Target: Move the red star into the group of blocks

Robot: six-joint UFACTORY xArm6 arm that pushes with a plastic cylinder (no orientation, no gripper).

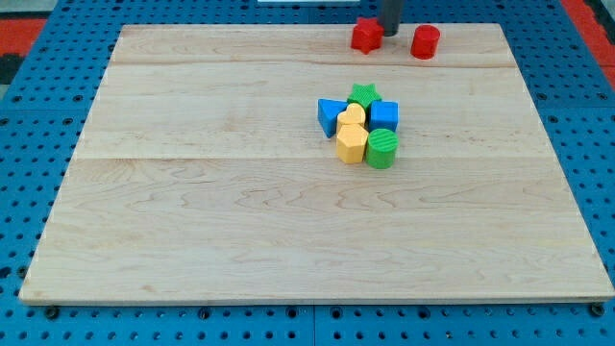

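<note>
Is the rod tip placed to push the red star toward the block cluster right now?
No: my tip sits at the red star, on its right side; bare board lies between it and the green star. Red cylinder stands apart.
</note>
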